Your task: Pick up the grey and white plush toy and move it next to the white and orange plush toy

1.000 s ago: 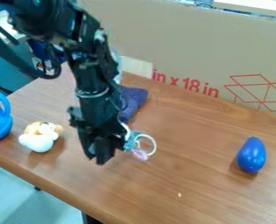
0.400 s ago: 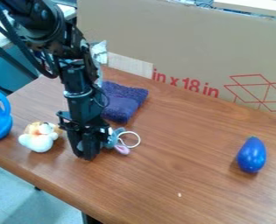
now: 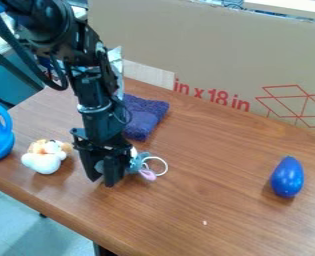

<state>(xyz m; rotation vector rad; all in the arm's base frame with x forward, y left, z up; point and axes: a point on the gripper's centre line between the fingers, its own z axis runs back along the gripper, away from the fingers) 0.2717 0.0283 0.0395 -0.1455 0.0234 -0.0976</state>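
The grey toy point(image 3: 138, 161) is being gripped by the hand point(image 3: 102, 180), its white ring point(image 3: 166, 164) sticking out at 1 side. On the table point(image 3: 206, 200), 4 things are being supported: a plush point(image 3: 45, 159) near the hand's other side, a purple cloth point(image 3: 143, 120) behind it, a blue eggplant point(image 3: 287, 177) well apart, a blue toy at the left edge.

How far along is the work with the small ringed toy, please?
Done, it seems: the hand has reached the grey-blue toy with the white ring. In hand: the toy sits right against it, though a firm grip cannot be confirmed. Left: the hand and toy are not yet apart; the plush, blue eggplant and purple cloth lie separately.
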